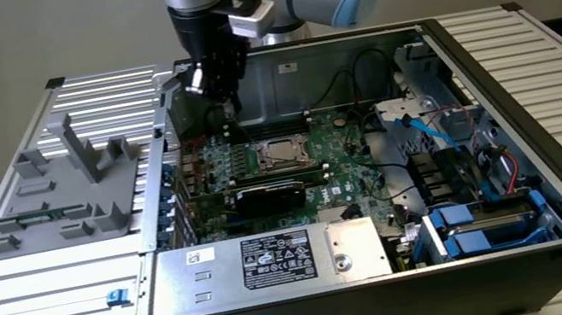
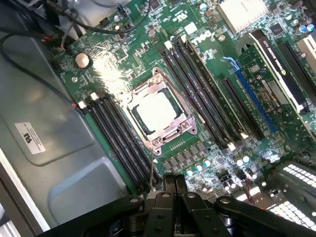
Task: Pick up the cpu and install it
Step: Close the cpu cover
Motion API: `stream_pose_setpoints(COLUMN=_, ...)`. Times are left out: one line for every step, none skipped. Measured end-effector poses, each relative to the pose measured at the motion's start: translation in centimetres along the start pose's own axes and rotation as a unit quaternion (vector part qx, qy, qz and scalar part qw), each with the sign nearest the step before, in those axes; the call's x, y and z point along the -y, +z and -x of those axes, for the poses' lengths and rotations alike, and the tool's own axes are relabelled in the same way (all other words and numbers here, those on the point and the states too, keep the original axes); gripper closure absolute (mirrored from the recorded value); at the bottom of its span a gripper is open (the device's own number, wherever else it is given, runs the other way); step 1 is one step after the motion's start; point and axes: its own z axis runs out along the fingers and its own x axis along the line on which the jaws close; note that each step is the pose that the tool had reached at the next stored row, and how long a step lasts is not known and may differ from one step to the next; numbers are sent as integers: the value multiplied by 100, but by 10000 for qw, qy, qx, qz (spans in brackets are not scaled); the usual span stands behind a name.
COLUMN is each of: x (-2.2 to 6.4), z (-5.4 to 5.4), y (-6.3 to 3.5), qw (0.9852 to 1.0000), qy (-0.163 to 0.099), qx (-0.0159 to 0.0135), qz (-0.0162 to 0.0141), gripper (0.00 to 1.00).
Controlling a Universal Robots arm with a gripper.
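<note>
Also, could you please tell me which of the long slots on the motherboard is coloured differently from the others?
The blue slot, beyond the memory slots from the metal-framed socket; every other long slot there is black.

The exterior camera stands off me, high and well back from the open computer case. It looks down at a slant across the slatted worktop, so that the whole case, the motherboard inside it and my arm at the far side all fit. The camera on my wrist hangs close above that board, facing down at a tilt past my tool in the foreground. Both views share the middle of the board: the metal-framed socket and the memory slots flanking it.
</note>
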Motion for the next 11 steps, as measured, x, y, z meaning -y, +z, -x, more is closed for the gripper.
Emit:
stream_pose_setpoints(x=0, z=0, y=0, qw=10000, qy=68, qx=1, qz=6, gripper=88)
stream_pose_setpoints(x=0, z=0, y=1, qw=9999, qy=134, qx=2, qz=11, gripper=88)
stream_pose_setpoints(x=0, z=0, y=1, qw=9998, qy=188, qx=2, qz=16, gripper=88)
stream_pose_setpoints(x=0, z=0, y=1, qw=9998, qy=198, qx=2, qz=16, gripper=88)
stream_pose_setpoints(x=0, z=0, y=1, qw=9998, qy=199, qx=2, qz=17, gripper=88)
stream_pose_setpoints(x=0, z=0, y=1, qw=9998, qy=199, qx=2, qz=17, gripper=88)
stream_pose_setpoints(x=0, z=0, y=1, qw=9998, qy=206, qx=3, qz=18, gripper=88)
stream_pose_setpoints(x=1, z=0, y=2, qw=9997, qy=247, qx=3, qz=22, gripper=88)
stream_pose_setpoints(x=1, z=0, y=4, qw=9995, qy=310, qx=3, qz=28, gripper=88)
stream_pose_setpoints(x=1, z=0, y=7, qw=9992, qy=387, qx=3, qz=34, gripper=88)
stream_pose_setpoints(x=1, z=1, y=11, qw=9989, qy=471, qx=3, qz=41, gripper=88)
